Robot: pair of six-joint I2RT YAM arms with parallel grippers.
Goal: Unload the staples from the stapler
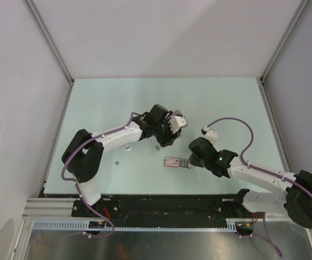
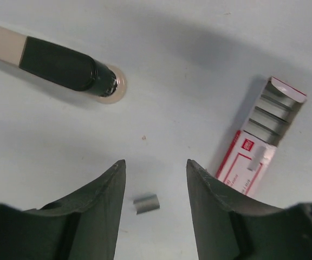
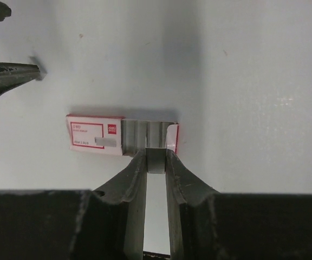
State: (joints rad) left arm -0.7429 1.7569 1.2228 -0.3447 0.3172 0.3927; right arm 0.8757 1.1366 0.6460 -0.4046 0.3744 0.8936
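The stapler [image 2: 61, 66], a black bar with a pale beige end, lies at the top left of the left wrist view; in the top view I cannot make it out beside the left arm. My left gripper [image 2: 156, 163] [image 1: 158, 142] is open, its fingers in the air above a short grey strip of staples [image 2: 146, 203] [image 1: 156, 146] on the table. My right gripper [image 3: 156, 154] [image 1: 192, 160] is shut on a grey staple strip [image 3: 156, 161] at the open end of the staple box.
The flat pink-labelled staple box [image 1: 171, 162] [image 2: 248, 162] [image 3: 93, 135] lies between the grippers, open, with grey strips inside. Loose staple bits [image 1: 128, 147] [image 1: 116, 161] lie left of it. Metal frame posts and walls bound the pale table [image 1: 226, 103].
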